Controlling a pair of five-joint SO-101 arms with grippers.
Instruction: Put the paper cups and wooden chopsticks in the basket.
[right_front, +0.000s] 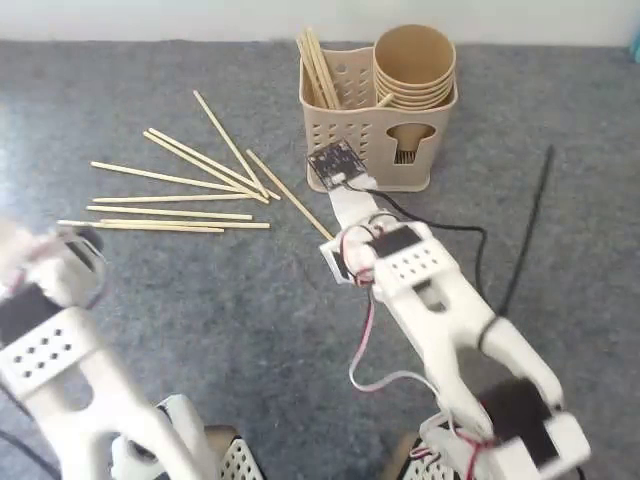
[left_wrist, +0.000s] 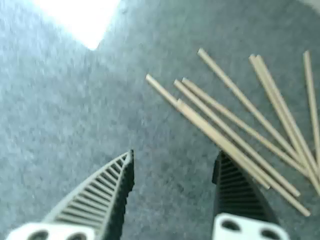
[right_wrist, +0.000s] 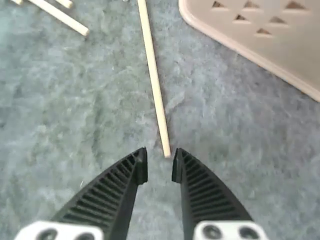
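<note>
Over at the left, the left hand (left_wrist: 175, 157) hangs above the grey worktop (right_front: 220, 320) with its jaws spread wide and nothing between them. It is just short of the loose chopsticks (right_front: 170, 212), which are fanned out flat. Further right a single chopstick (right_wrist: 154, 85) lies slanted, its near end right at the tips of the right hand (right_wrist: 159, 159), whose jaws stand narrowly apart and grip nothing. Beyond stands the basket (right_front: 365, 135), holding upright chopsticks (right_front: 318, 68) and stacked paper cups (right_front: 413, 60).
</note>
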